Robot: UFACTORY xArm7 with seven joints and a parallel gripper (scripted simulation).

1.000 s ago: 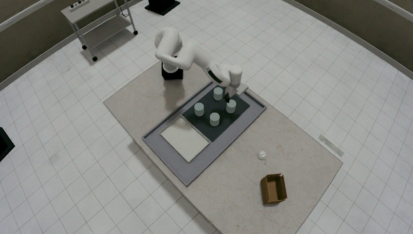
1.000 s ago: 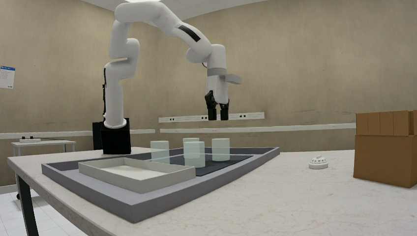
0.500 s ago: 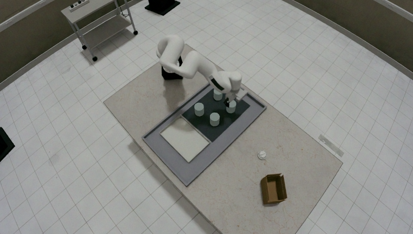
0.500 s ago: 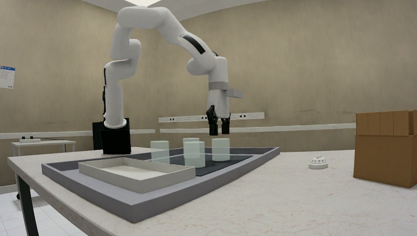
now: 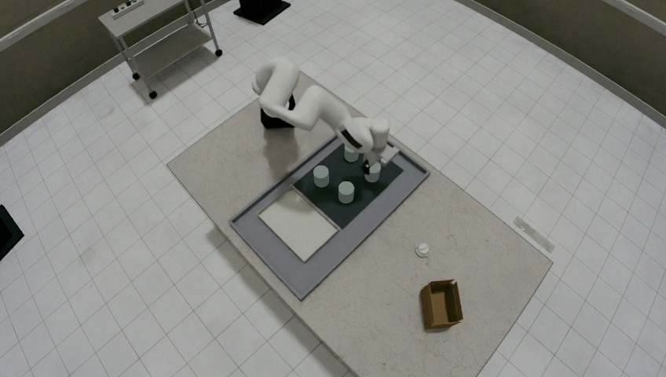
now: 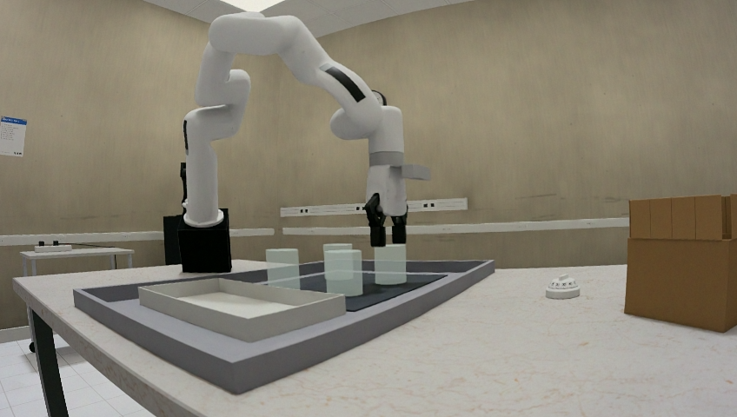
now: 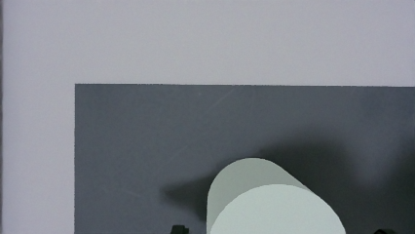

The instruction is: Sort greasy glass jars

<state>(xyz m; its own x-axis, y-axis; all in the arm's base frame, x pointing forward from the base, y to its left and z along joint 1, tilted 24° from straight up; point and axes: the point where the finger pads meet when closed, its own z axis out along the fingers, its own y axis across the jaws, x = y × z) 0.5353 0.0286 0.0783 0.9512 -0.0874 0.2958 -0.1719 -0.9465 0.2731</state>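
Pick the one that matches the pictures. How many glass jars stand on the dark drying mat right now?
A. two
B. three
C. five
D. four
D. The top view shows four pale jars on the mat: one near the arm, one under the open hand, one at the left and one at the front; the tray holds none.

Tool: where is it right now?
Open tool hangs just above the jar at the mat's far-right corner in the exterior view, not yet around it; three other jars stand left of it.
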